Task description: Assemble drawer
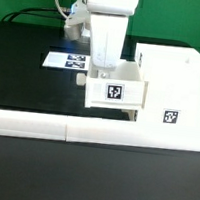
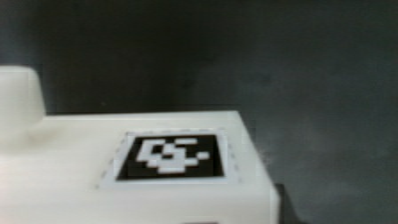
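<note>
The drawer (image 1: 114, 91), a small white box with a tag on its front, sits partly slid into the cabinet (image 1: 175, 84) at the exterior view's right, its front still standing out from the cabinet's open side. Its long axis appears to run along the slide direction, toward the cabinet. The gripper (image 1: 100, 68) hangs straight above the drawer's outer end, right at its top edge, so the drawer lies directly beneath it and the cabinet beyond. The fingers are hidden behind the drawer wall; I cannot tell whether they clasp it or stand apart. The wrist view shows mainly a tagged white face (image 2: 173, 155), blurred.
</note>
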### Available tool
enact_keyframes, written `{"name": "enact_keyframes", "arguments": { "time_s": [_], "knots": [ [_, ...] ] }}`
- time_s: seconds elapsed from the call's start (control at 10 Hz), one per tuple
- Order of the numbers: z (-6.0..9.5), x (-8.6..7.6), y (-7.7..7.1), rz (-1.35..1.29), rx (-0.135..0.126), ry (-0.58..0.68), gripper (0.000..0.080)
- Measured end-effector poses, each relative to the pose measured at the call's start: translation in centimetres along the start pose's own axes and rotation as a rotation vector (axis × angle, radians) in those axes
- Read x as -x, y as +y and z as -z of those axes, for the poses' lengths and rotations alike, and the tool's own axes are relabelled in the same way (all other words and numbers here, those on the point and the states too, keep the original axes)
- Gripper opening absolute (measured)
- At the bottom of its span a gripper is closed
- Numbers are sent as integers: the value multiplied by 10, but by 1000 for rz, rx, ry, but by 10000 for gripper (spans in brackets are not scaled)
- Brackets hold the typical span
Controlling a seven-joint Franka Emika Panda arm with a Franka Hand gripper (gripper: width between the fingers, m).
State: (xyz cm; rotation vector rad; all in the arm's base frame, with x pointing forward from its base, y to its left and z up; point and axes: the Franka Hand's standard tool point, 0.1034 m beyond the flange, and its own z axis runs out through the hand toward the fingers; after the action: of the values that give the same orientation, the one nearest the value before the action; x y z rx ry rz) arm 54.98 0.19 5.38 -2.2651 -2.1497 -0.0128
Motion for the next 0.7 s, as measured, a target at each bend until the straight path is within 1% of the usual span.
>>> {"name": "enact_keyframes", "arguments": {
  "time_s": [0.1, 0.2, 0.3, 0.4, 0.7],
  "knots": [
    [0, -1, -1, 9, 0, 1, 42],
    [0, 0, 0, 28, 7, 1, 42],
    [-1, 2, 0, 45, 26, 2, 42],
    [-2, 2, -1, 37, 34, 5, 42],
    [-2, 3, -1, 30, 35, 5, 42]
  ]
}}
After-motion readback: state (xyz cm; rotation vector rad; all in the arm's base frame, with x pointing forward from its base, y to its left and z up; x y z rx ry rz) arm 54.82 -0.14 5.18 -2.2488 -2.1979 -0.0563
